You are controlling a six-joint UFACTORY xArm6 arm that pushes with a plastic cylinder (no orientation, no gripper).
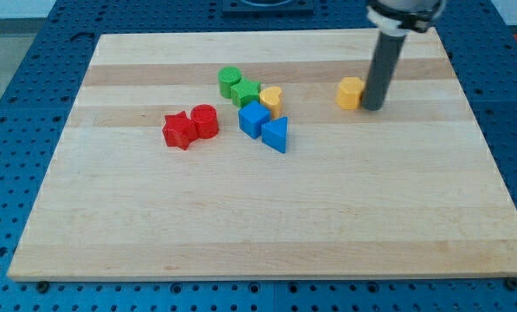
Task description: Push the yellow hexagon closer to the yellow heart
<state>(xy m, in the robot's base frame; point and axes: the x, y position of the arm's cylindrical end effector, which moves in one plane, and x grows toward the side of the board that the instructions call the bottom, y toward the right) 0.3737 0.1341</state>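
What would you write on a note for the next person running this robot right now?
My tip: down on the board, just to the view's right of the yellow hexagon, touching it or nearly.
Yellow heart: to the view's left of the hexagon, in a cluster with the green blocks, the blue cube and the blue triangle.
Red blocks: further left, out of the way.
Done: tip lined up behind the hexagon.
Left: a clear gap remains; push the hexagon toward the view's left until it sits near the heart.
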